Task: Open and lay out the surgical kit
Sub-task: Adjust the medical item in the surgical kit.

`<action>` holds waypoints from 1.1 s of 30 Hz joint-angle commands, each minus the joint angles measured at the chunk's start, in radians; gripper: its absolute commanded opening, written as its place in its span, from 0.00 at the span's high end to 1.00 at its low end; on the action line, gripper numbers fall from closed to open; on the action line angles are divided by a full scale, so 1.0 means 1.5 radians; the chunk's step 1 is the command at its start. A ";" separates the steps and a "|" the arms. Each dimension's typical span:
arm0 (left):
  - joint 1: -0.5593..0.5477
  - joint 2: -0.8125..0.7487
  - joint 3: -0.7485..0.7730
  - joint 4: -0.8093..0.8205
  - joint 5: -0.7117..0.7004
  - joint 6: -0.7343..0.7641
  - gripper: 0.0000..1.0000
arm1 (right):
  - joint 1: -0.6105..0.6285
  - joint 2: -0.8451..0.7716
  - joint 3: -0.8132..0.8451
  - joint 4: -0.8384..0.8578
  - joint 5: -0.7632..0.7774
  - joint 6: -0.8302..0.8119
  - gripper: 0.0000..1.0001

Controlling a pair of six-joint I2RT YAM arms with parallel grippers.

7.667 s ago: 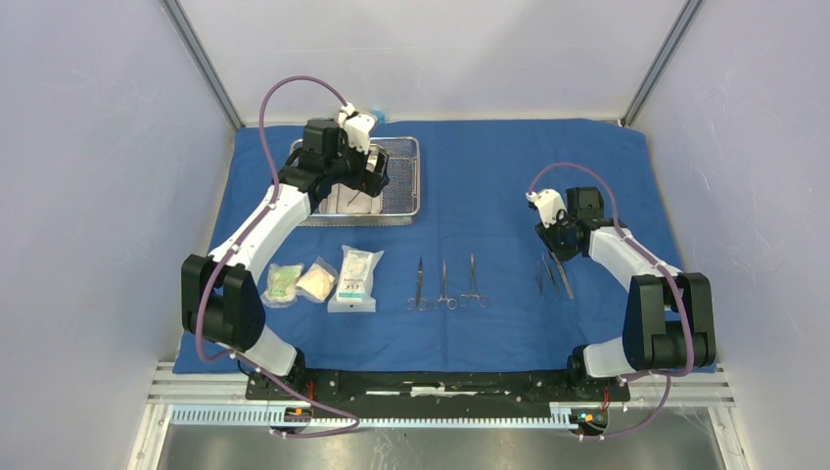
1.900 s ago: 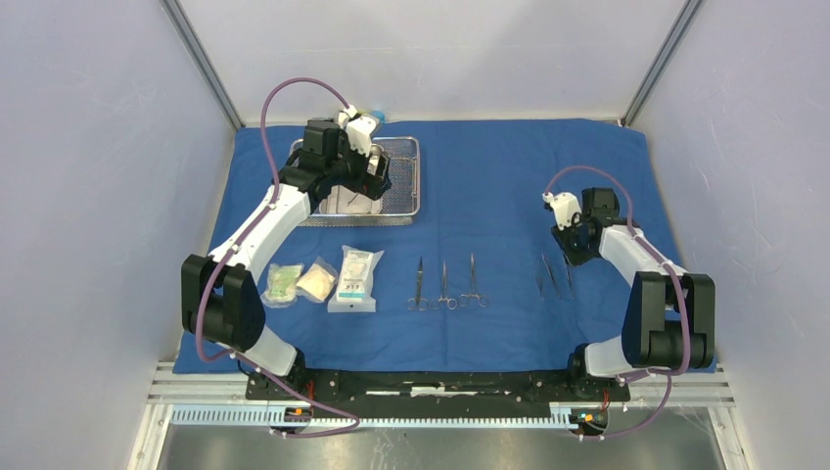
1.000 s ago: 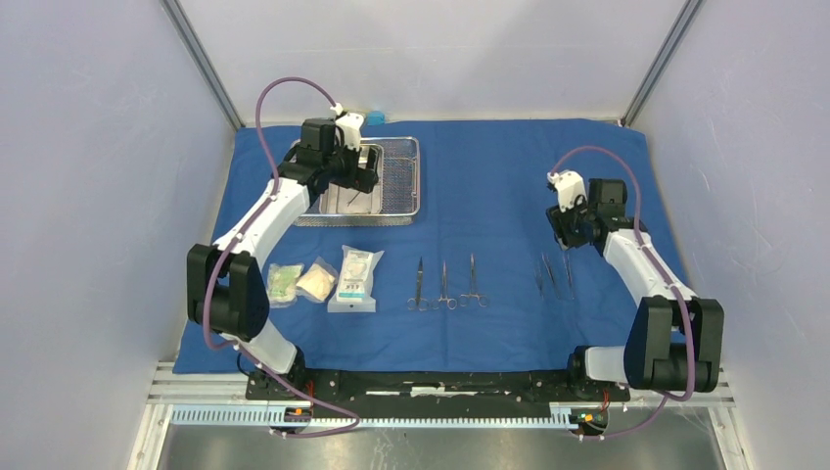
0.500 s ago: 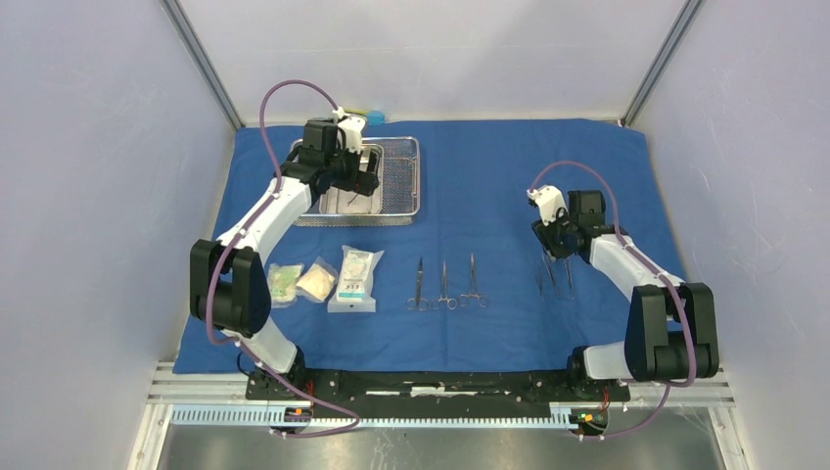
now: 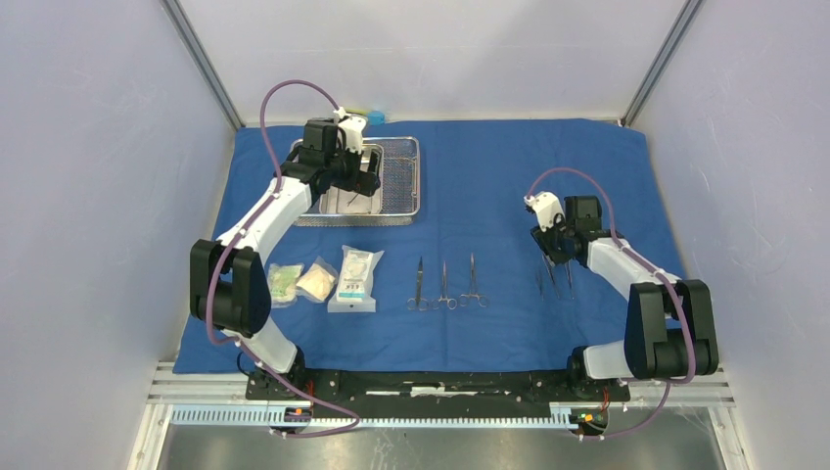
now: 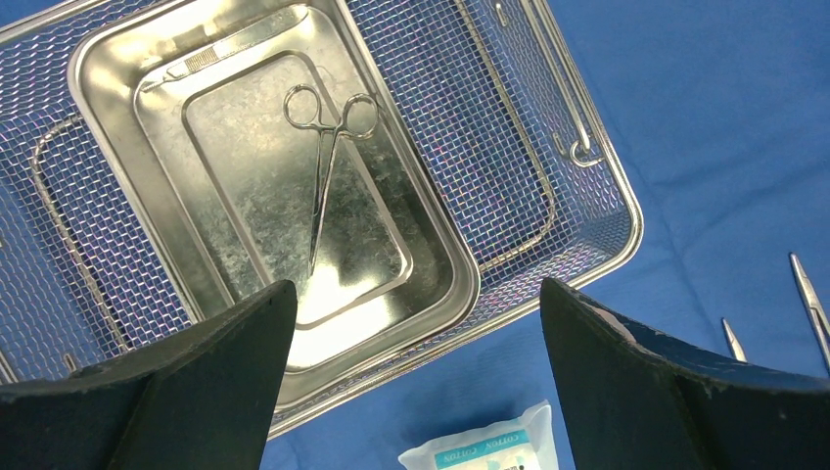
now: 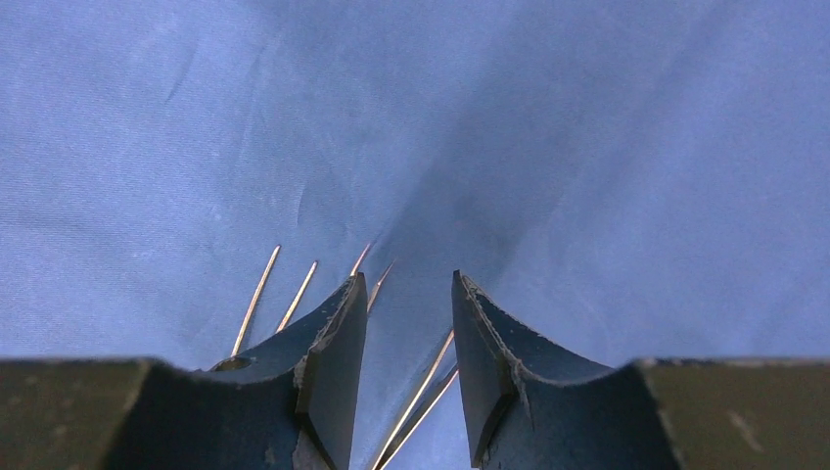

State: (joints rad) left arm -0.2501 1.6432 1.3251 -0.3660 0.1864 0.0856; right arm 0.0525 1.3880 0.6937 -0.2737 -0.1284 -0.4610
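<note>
My left pincer [image 6: 411,294] hangs wide open and empty over the steel pan [image 6: 103,147]. The pan sits inside the mesh basket [image 6: 558,127] at the far left of the blue cloth [image 5: 489,166] that covers the bench. One clamp [image 6: 321,186] lies flat in the pan, its rings toward the far wall.

I judge the clamp light, stiff and slick, and hard to get under on smooth steel. The shank just below the rings looks like the best place to pinch. The pan's walls leave little side room, so I would come straight down with my fingers across the shank.

My right pincer [image 7: 406,294] is low over the cloth, parted only narrowly, and has hold of nothing. The thin tips of the right-hand tools [image 7: 256,294] show beside and between its fingers.

Three more tools [image 5: 445,284] lie in a row at the middle, with the packets [image 5: 320,280] to their left. Bare cloth between the two groups of tools gives room to set the clamp down.
</note>
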 commanded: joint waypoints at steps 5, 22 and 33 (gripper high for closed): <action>0.002 0.001 0.029 0.003 0.018 -0.027 0.00 | 0.004 0.005 -0.015 0.028 0.005 -0.003 0.59; 0.002 -0.001 0.030 0.000 0.020 -0.026 0.00 | 0.005 0.020 -0.017 0.021 0.004 0.004 0.67; 0.002 -0.005 0.030 0.000 0.020 -0.026 0.00 | 0.005 0.019 -0.018 0.015 0.016 0.008 0.71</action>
State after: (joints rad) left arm -0.2501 1.6432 1.3308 -0.3683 0.1936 0.0849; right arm 0.0570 1.4151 0.6727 -0.2626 -0.1253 -0.4576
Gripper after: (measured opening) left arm 0.996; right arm 0.298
